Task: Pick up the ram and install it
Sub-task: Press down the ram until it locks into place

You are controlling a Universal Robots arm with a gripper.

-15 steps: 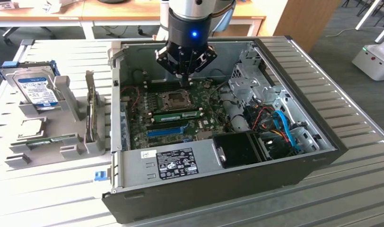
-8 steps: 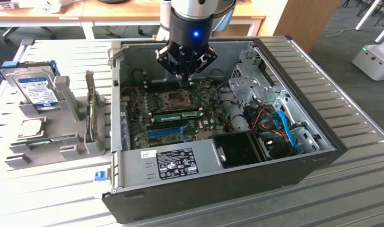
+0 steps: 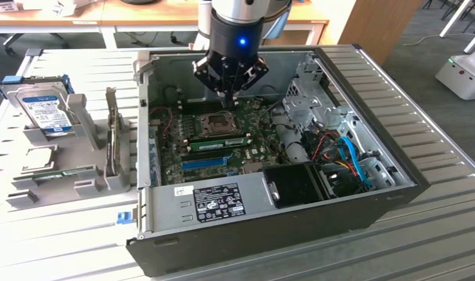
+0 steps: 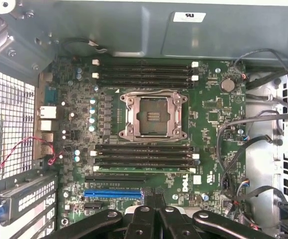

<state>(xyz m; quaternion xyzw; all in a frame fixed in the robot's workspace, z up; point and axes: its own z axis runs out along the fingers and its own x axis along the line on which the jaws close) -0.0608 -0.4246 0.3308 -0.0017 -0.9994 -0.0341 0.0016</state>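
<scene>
The ram (image 3: 220,142), a long thin green stick, stands on edge in a slot of the motherboard (image 3: 257,153) inside the open computer case (image 3: 393,175), just on the near side of the CPU socket (image 3: 218,122). In the wrist view the ram (image 4: 144,170) lies in the memory slot closest to the blue slot (image 4: 113,193). My gripper (image 3: 230,98) hangs over the CPU socket, clear of the ram, with its fingers shut and nothing between them. In the wrist view my gripper (image 4: 154,219) has its black fingers (image 4: 143,221) pressed together.
A grey rack (image 3: 81,187) at the exterior view's left holds a blue-labelled hard drive (image 3: 46,111), a flat green board (image 3: 54,174) and an upright card (image 3: 111,137). The case walls, drive cage (image 3: 307,102), cables (image 3: 351,155) and black power supply box (image 3: 300,184) ring the motherboard.
</scene>
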